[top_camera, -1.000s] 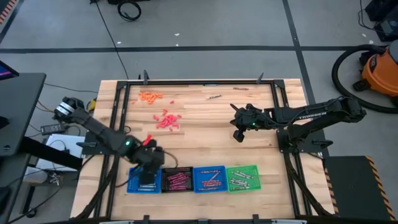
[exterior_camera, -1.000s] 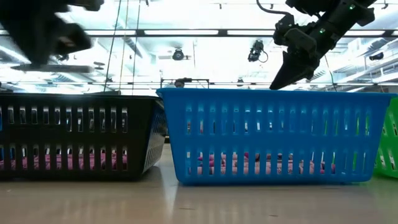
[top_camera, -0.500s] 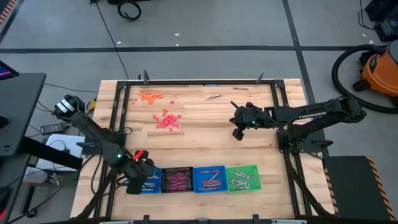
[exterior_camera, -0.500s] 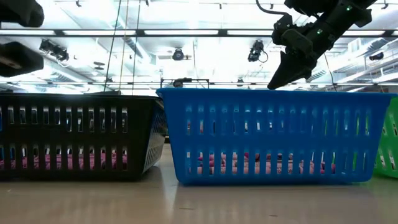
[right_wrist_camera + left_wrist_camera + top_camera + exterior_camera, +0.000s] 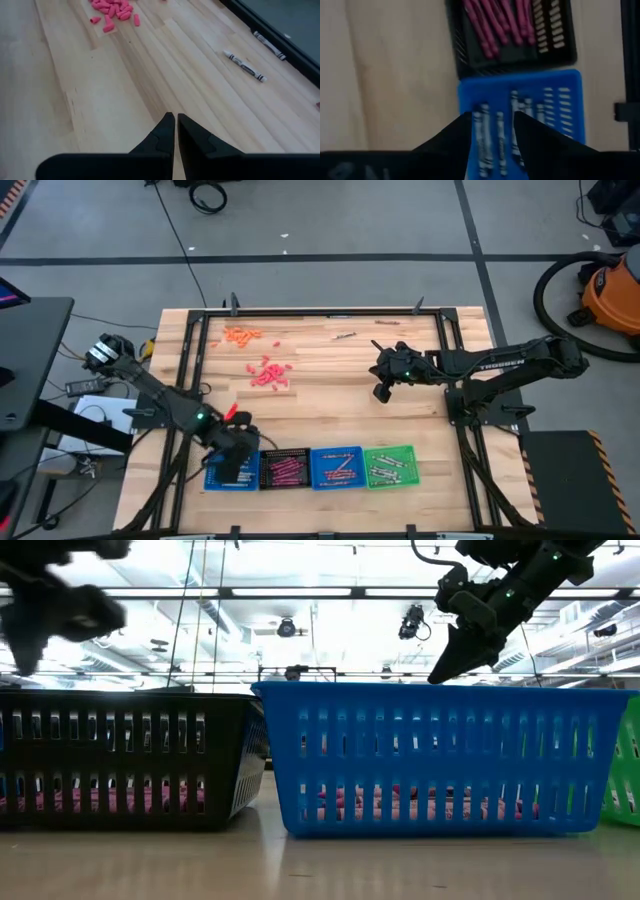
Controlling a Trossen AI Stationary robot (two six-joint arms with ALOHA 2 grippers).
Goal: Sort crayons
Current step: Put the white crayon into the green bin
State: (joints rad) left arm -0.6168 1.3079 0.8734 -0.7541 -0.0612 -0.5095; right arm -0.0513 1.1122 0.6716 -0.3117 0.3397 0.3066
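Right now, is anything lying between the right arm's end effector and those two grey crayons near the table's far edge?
Nothing visible does. Only bare wooden table lies between the right end effector and the two grey paper-wrapped crayons; the pink pile sits off to one side.

The wooden table (image 5: pixel 330 410) carries four trays in a row along its near edge: blue (image 5: pixel 222 473), black (image 5: pixel 284 469), blue (image 5: pixel 336 467), green (image 5: pixel 390 465). Loose crayons (image 5: pixel 268 373) lie scattered toward the far side.

High view slanting down over whole surface (image 5: pixel 330 375); low view level, close behind trays; wrist views look down; blue tray (image 5: pixel 440 755) shared.
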